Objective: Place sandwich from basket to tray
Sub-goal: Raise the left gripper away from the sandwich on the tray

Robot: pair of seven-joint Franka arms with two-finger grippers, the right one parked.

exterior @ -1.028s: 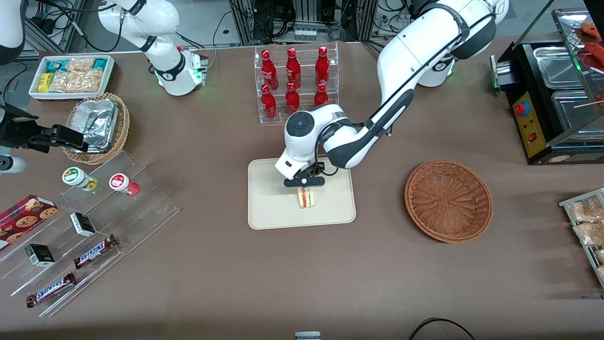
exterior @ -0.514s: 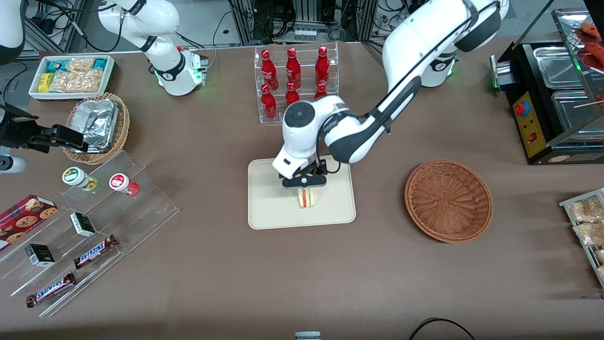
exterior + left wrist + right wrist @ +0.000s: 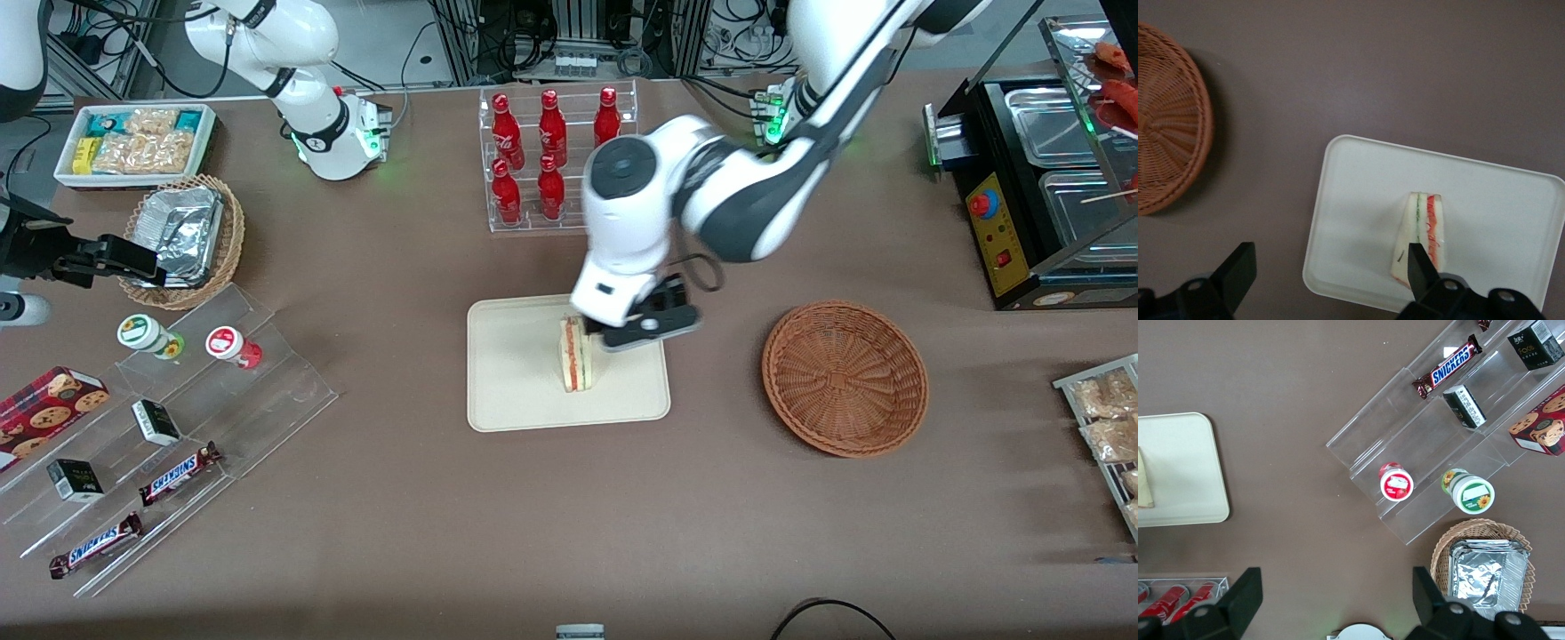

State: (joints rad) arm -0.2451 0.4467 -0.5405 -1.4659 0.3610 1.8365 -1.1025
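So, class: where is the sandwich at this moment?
The sandwich stands on the cream tray, cut edge up, apart from the empty basket. The open gripper hangs beside it, above the tray.

**Sandwich on the tray, fingers spread wide**

From the wrist camera I see the small triangular sandwich wedge of pale bread (image 3: 1423, 233) standing on the flat cream rectangular tray with rounded corners (image 3: 1358, 200), its cut edge facing me — a green layer beside a red-orange one. The round reddish-brown woven wicker basket (image 3: 1168, 120) sits well apart from the tray on the brown tabletop (image 3: 1405, 67), with nothing in the part I can see. My gripper (image 3: 1328, 270) hangs above them, its two black fingers (image 3: 1238, 270) wide apart and holding nothing — one fingertip overlaps the sandwich's corner in this view.
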